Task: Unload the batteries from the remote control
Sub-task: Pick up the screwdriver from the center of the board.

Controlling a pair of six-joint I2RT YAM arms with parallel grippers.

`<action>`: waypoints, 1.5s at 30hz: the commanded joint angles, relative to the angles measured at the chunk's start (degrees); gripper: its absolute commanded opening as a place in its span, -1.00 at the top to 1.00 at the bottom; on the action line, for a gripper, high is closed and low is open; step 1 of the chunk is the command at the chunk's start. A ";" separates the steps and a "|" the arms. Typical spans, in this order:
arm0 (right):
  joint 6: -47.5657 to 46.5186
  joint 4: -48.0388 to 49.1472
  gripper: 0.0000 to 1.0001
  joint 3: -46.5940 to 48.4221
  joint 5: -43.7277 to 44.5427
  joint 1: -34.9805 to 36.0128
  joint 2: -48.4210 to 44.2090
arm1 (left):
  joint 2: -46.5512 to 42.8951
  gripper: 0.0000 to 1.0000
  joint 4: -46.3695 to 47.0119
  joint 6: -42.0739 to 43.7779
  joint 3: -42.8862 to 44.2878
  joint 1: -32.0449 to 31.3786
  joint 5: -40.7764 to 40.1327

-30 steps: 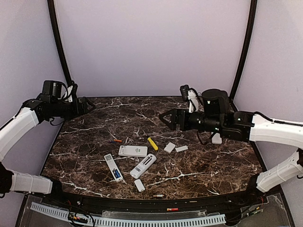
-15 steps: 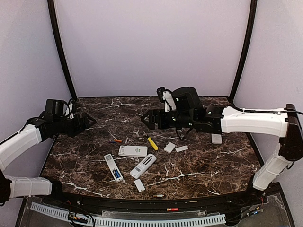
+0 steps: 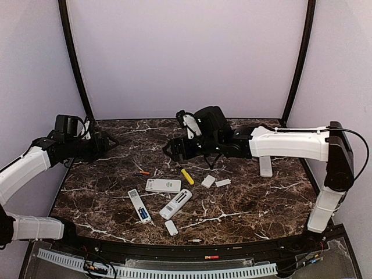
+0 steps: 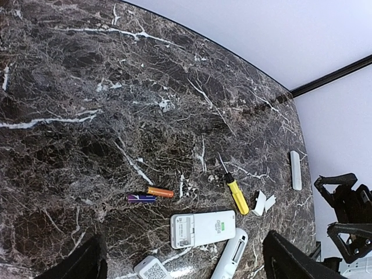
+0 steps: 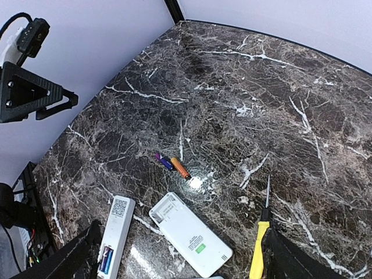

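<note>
**Battery unload: partly done, both end effectors empty**

Out so far: an orange battery (image 5: pixel 180 168) and a purple battery (image 5: pixel 162 160). They lie end to end on the counter (image 3: pixel 261 203), just behind the wide remote (image 5: pixel 190 234) and left of the screwdriver (image 3: pixel 187 176).

Wide remote: the bay at one end is open and looks empty in both wrist views. My guess is the loose pair came from it.

Slim remote (image 3: pixel 139 206): the cover is off and a blue battery (image 5: pixel 107 256) sits in the bay. I can't count any others in there. This one is clearly not done.

Third remote (image 3: pixel 176 204), just right of the slim one: can't tell if it is opened or loaded.

Far remote (image 3: pixel 265 167), well apart at the right side: same, no read on it.

Covers (image 3: pixel 208 181): three small white ones. Two are beside the screwdriver and one is near the front end of the third remote.

Speck (image 3: pixel 195 240) near the front edge: could be a battery, but it is too small to call.

Left end effector (image 3: pixel 107 143): jaws spread wide, nothing between them. It hangs over the left rear of the counter, well apart from everything.

Right end effector (image 3: pixel 168 152): jaws also spread and empty. It is above the counter behind the screwdriver, touching nothing.

Status call: one remote looks finished and one is opened but loaded. Left to do: pull the blue battery, then check the other two remotes.
</note>
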 commanded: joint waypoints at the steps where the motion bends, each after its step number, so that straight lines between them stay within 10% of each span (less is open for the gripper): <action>1: -2.79 -0.96 -0.87 1.08 -4.99 -3.82 1.87 | 3.92 -0.81 3.95 -6.14 -3.00 0.24 3.11; 15: -8.67 -9.93 -0.63 17.31 -3.24 -0.62 16.60 | 14.39 -0.58 10.85 -9.58 -6.50 -2.90 3.36; 45: 1.85 -19.55 -0.03 6.92 8.95 -2.33 15.79 | 15.05 -0.47 11.22 -10.18 -9.76 -9.27 -0.56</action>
